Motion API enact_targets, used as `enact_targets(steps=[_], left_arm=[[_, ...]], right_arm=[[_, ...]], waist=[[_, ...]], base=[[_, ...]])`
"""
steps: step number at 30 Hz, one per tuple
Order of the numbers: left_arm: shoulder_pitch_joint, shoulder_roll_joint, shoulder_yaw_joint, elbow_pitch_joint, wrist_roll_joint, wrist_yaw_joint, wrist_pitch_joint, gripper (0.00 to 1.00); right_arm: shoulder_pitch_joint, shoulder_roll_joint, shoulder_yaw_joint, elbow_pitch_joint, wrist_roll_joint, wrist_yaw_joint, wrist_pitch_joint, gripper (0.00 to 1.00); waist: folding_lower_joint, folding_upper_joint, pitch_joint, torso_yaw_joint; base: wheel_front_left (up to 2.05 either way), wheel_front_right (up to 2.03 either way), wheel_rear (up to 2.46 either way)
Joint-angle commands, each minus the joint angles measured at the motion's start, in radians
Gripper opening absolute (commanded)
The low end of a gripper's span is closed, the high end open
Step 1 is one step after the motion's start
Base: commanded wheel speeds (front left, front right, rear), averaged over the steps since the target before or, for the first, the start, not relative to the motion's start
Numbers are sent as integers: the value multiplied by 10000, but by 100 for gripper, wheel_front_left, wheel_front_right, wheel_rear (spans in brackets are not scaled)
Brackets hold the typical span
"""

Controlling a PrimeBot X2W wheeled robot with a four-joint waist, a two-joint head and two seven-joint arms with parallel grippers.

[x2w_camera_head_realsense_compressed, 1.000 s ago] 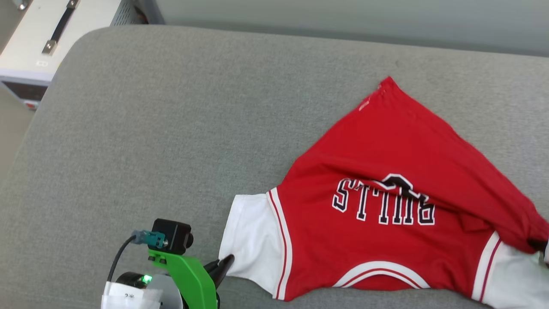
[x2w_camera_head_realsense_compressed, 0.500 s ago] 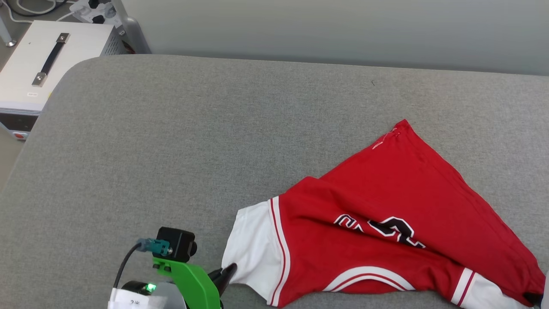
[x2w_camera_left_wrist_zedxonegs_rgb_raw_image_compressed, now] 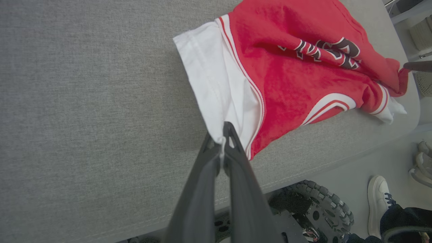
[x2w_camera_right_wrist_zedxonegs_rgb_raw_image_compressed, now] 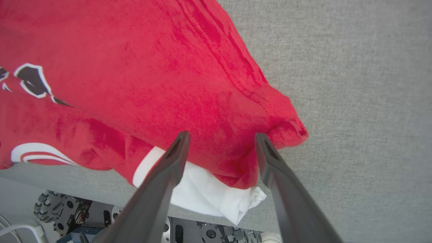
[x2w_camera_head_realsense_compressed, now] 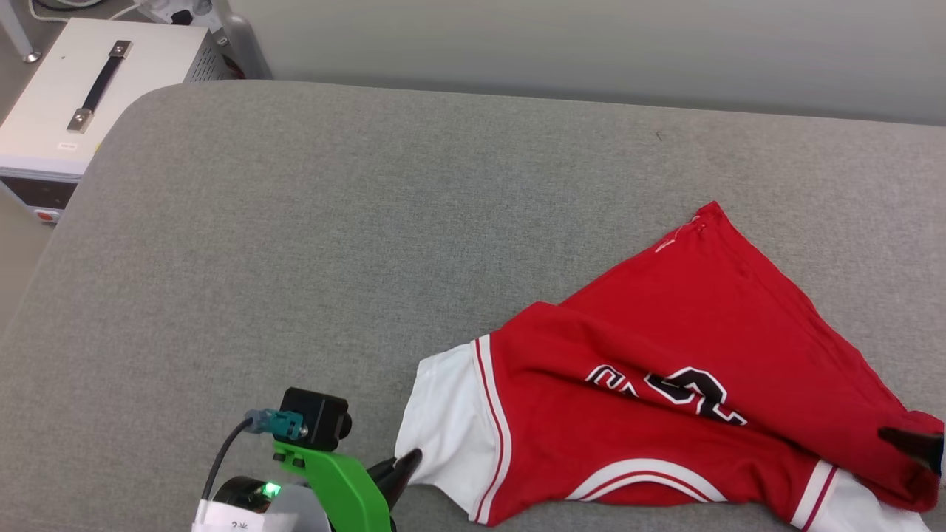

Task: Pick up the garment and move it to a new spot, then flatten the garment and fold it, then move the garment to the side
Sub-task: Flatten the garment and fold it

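Folds everywhere on this one: the garment (x2w_camera_head_realsense_compressed: pixel 665 384), a red jersey tee with white sleeves, lies rumpled on the grey fabric tabletop (x2w_camera_head_realsense_compressed: pixel 295 258), down at about 4 o'clock in the head view, with its far red corner poking up toward 1 o'clock. Black white-outlined numbers (x2w_camera_head_realsense_compressed: pixel 687 388) are half swallowed by a crease across the middle, so I can't read them properly. The left hand (x2w_camera_left_wrist_zedxonegs_rgb_raw_image_compressed: pixel 222 133) is pinched tight on the very edge of the white sleeve (x2w_camera_head_realsense_compressed: pixel 451 421) at the 9 o'clock end of the garment, jaws closed with just a sliver of white cloth between them, right at the near edge of the tabletop. The right hand (x2w_camera_right_wrist_zedxonegs_rgb_raw_image_compressed: pixel 221 136) is over at the 3 o'clock end and its jaws stand wide apart, one finger either side of a bunched red fold, gripping nothing; whether the tips actually touch the cloth I can't tell. Under that red bunch the other white sleeve (x2w_camera_right_wrist_zedxonegs_rgb_raw_image_compressed: pixel 209 199) spills out toward the tabletop's near edge, red-and-white stripe trim showing next to it. Off the tabletop at 10 o'clock in the head view there's a white box (x2w_camera_head_realsense_compressed: pixel 148 74) with a black handle on its top. The left wrist view also catches a knobbly wheel (x2w_camera_left_wrist_zedxonegs_rgb_raw_image_compressed: pixel 314 206) of the robot below the edge and a person's white shoe (x2w_camera_left_wrist_zedxonegs_rgb_raw_image_compressed: pixel 378 199) on the floor.
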Motion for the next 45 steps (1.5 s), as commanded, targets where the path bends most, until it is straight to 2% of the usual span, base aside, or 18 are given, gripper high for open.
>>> enact_targets(steps=[1,6,9,14,21,29,40,41,42,43,45], left_arm=[[-106,-11,-34,-111,94,-47,-15,0],[-303,-63,-166,-378,258,-74,-15,0],[-447,-122,-230,-485,323,-108,-28,0],[-801,-306,-345,-496,419,-234,-114,0],[-1227,-597,-522,-388,505,-445,-290,0],[-1561,-827,-705,-275,591,-623,-430,0],[-1658,-911,-763,-144,599,-687,-584,0],[-1657,-907,-757,-126,593,-688,-598,0],[-1661,-905,-752,-112,589,-691,-609,0],[-1671,-901,-745,-94,584,-695,-619,0],[-1696,-899,-728,-59,569,-701,-633,0]], right_arm=[[-427,-109,150,-343,97,-9,218,100],[-1820,-127,795,-1109,95,-9,1167,100],[-2857,-68,1196,-1020,-109,-9,1663,100],[-4604,126,1622,-61,-659,-9,2225,100],[-6361,-38,2099,1592,-1566,-9,2269,100],[-7238,-309,2428,3134,-2230,-9,1843,100],[-6852,-583,3330,3986,-2169,-9,1875,100],[-6775,-606,3433,4004,-2103,-9,1919,46],[-6727,-634,3491,4008,-2054,-9,1915,10],[-6681,-664,3543,4015,-1999,-9,1890,0],[-6638,-692,3602,4026,-1885,-9,1804,0]], waist=[[1,-1,218,219],[1,-1,725,697],[1,-1,1136,999],[1,-1,1825,1554],[1,-1,2510,2170],[1,-1,2901,2569],[1,-1,3028,2700],[1,-1,3029,2692],[1,-1,3031,2690],[1,-1,3031,2685],[1,-1,3010,2670]], base=[[0,0,0],[0,0,0],[0,0,0],[0,0,0],[0,0,0],[0,0,0],[0,0,0],[0,0,0],[0,0,0],[0,0,0],[0,0,0]])
